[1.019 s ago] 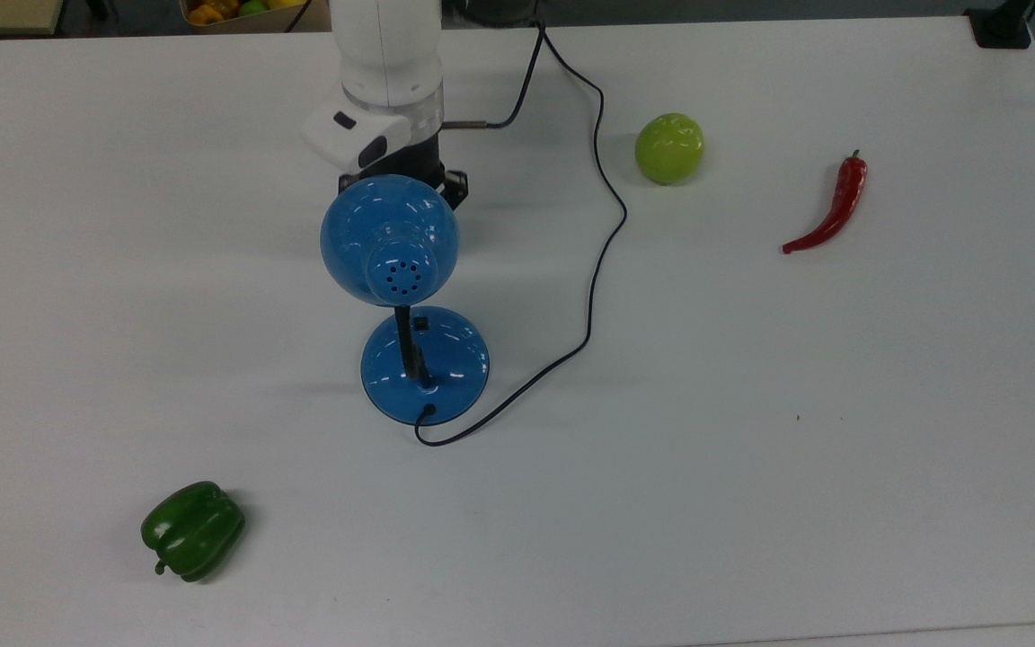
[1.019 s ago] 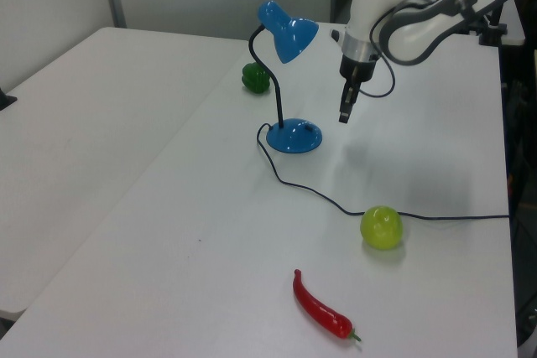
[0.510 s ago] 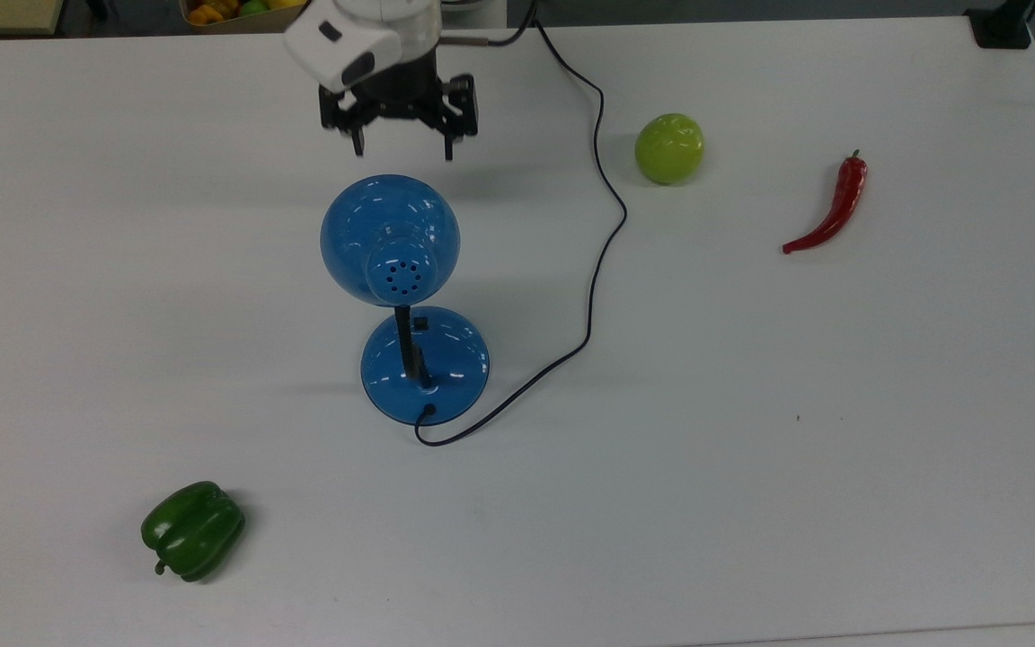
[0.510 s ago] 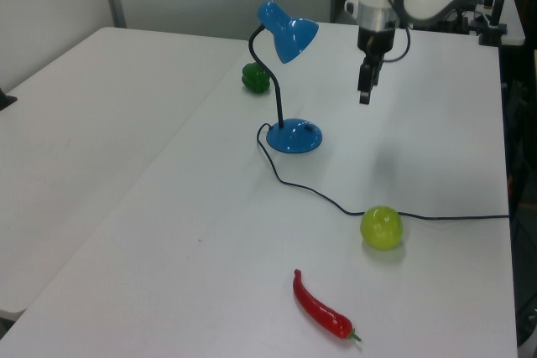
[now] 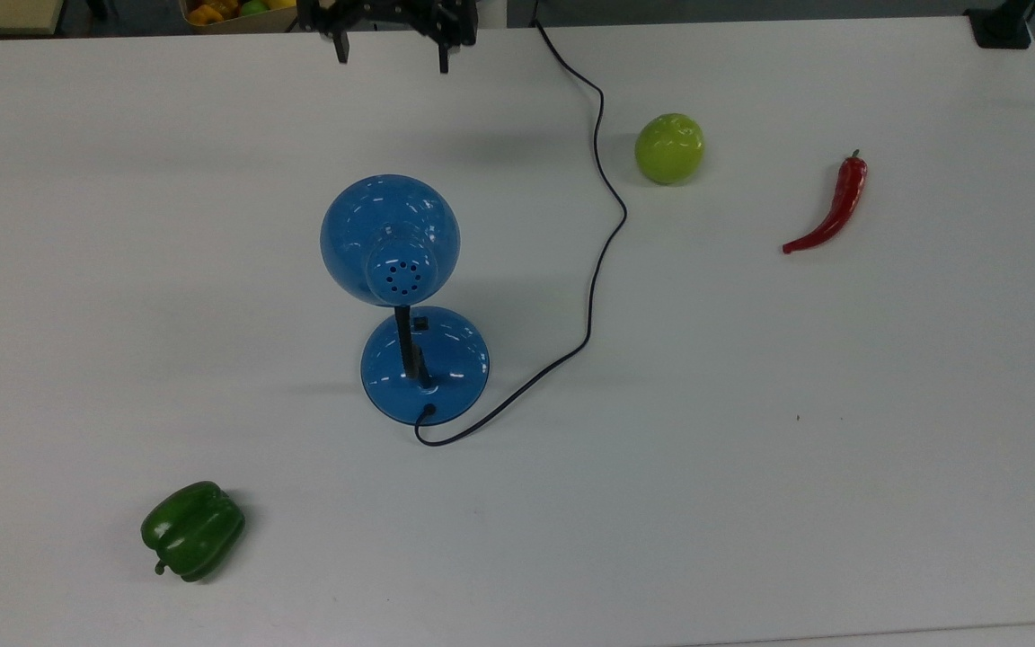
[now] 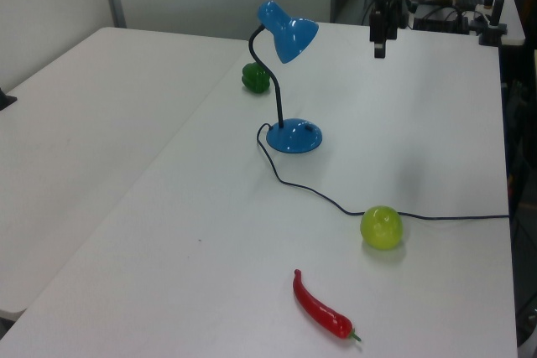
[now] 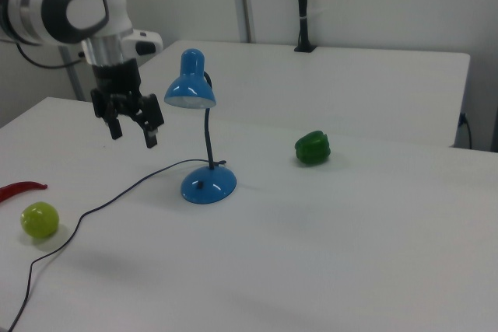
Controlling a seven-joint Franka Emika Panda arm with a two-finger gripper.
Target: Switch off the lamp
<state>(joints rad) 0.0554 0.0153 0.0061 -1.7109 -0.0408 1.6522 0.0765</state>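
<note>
The lamp (image 5: 390,235) was glossy blue — seemingly painted metal — on a matt white table (image 5: 841,404). The green pepper (image 5: 192,529), lime-green fruit (image 5: 668,147) and red chilli (image 5: 830,212) shone smoothly — plastic, perhaps.

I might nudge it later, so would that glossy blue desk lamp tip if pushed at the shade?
Probably: the glossy blue desk lamp carries its dome shade high on a thin black neck over a small round base. Its thin black cord looks slack, so it likely won't restrain it.
</note>
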